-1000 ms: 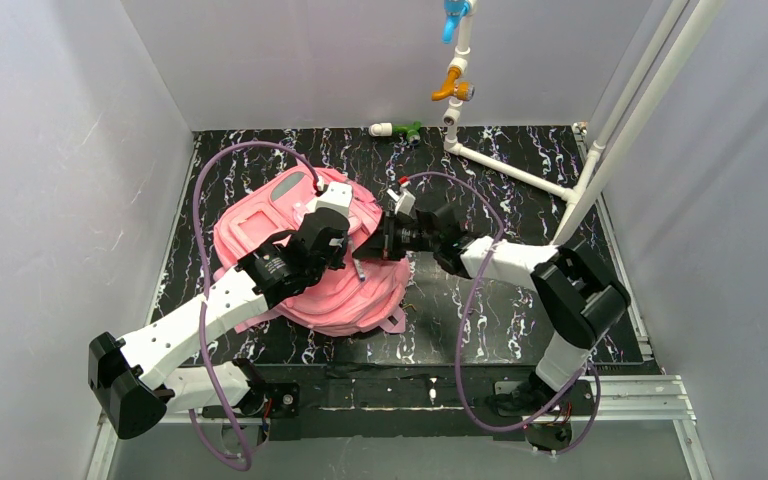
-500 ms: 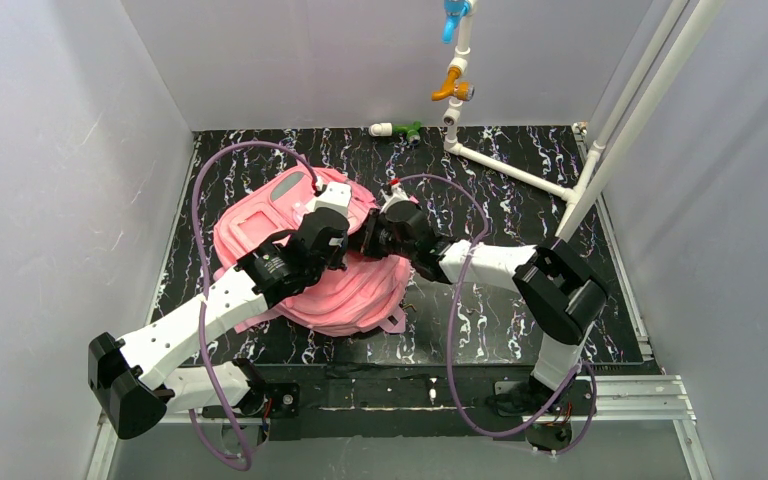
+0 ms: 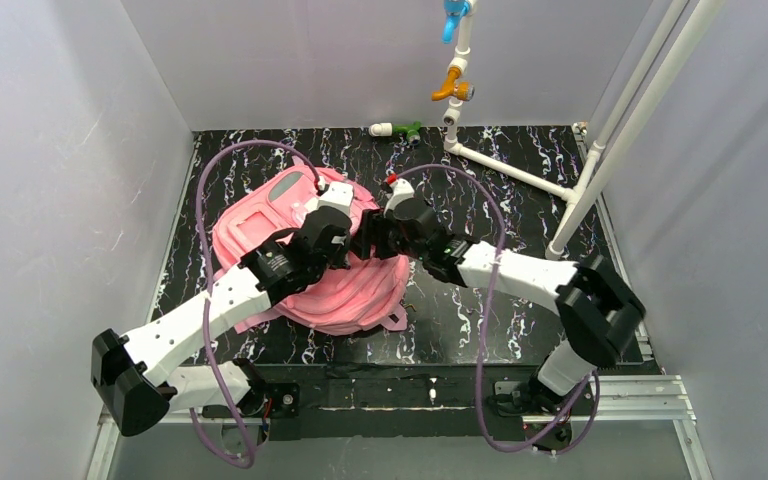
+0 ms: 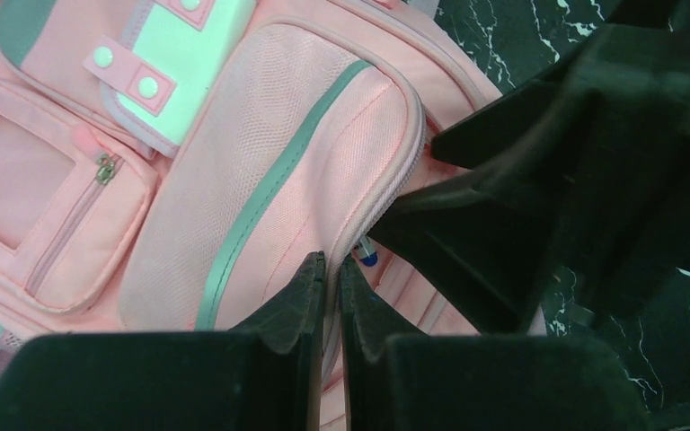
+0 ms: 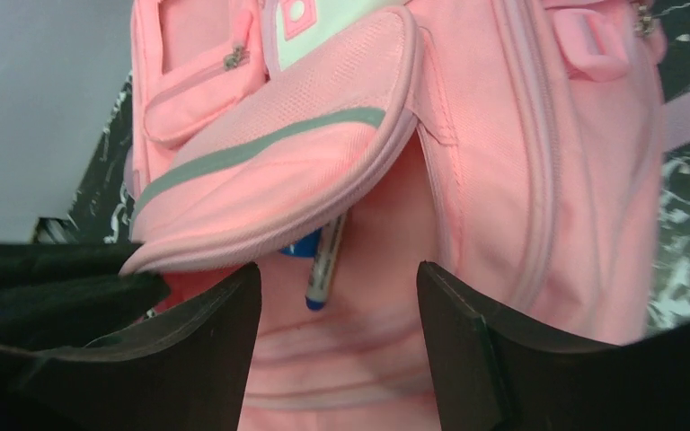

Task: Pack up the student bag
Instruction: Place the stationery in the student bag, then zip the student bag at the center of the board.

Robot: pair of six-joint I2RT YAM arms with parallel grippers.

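The student bag (image 3: 250, 225) lies flat on the black marbled table, its front facing up. My left gripper (image 4: 331, 262) is shut on the piped edge of the bag's front pocket flap (image 4: 278, 153) and holds it lifted. A white pen with a blue cap (image 5: 325, 260) pokes out from under that flap, half inside the pocket. My right gripper (image 5: 337, 269) hangs open just in front of the pen, touching nothing. In the left wrist view the pen's tip (image 4: 366, 254) shows beside the right gripper's black body (image 4: 575, 162). In the top view both grippers meet over the bag's right side (image 3: 360, 245).
White PVC pipework (image 3: 510, 165) with an orange valve (image 3: 450, 85) and a blue valve (image 3: 453, 15) stands at the back right. A green-and-white fitting (image 3: 407, 129) lies by the back wall. Grey walls close in the left, right and back.
My right gripper has opened at the pocket mouth, near the pen, which now rests under the flap. The left gripper has kept its hold.
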